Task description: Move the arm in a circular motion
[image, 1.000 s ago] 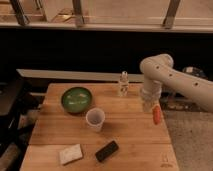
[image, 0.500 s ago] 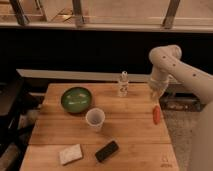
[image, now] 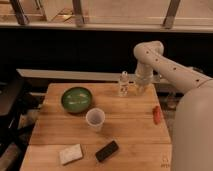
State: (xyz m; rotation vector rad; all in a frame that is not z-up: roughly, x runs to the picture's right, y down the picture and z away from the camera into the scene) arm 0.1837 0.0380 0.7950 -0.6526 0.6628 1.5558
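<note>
Cream-white arm [image: 165, 65], hand [image: 138, 86] beside small clear bottle [image: 123, 83], wooden table [image: 130, 131]

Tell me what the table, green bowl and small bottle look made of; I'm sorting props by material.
Table: wood, matte, with plank seams. Green bowl: likely glazed ceramic or plastic, slightly glossy. Small bottle: clear plastic or glass, see-through. The arm looks like smooth cream plastic; its gripper hangs beside the bottle.

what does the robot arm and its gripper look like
The arm is cream-white, made of thick rounded tube segments with bulbous joints and small dark dots along its length. It narrows to a pale gripper at the table's far edge, near a small clear bottle.
</note>
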